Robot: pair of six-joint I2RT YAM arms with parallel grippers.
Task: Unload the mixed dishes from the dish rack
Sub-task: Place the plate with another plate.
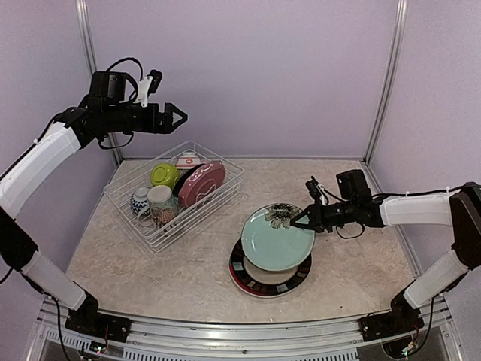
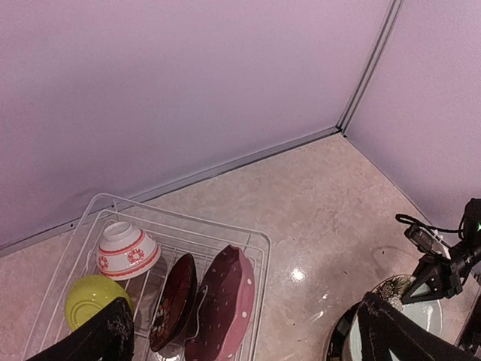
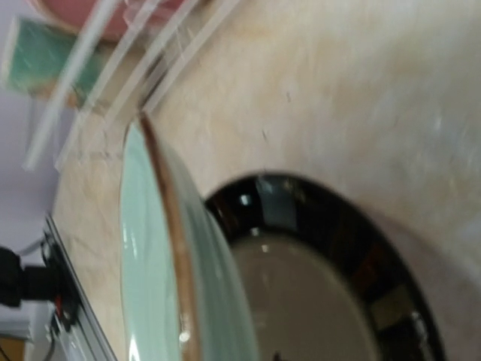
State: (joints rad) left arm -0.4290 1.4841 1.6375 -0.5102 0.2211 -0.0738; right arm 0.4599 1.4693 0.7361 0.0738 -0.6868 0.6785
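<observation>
The step in hand looks like setting down a dish taken from the rack: the right gripper is pinched on the far right rim of a pale green plate, which hangs tilted over a black-rimmed plate with a cream centre on the table. The left gripper is raised above the far left corner of the dish rack with its jaws spread wide and nothing between them. The rack sits left of the black-rimmed plate and holds a lime green bowl, a red and white bowl, a pink plate, a blue and white bowl and a mug. The next move probably calls for levelling the green plate, lowering it squarely onto the black-rimmed plate and opening the jaws only once it rests there, since a tilted release could let it slide off. After that, the left arm would need to come down on one of the upright dishes. The left wrist view shows what the top view hides: a dark red plate standing on edge just beside the pink one, whose dots are clear there. The right wrist view shows the green plate edge-on, its near side lifted clear of the black-rimmed plate, but it does not show its own fingers.
</observation>
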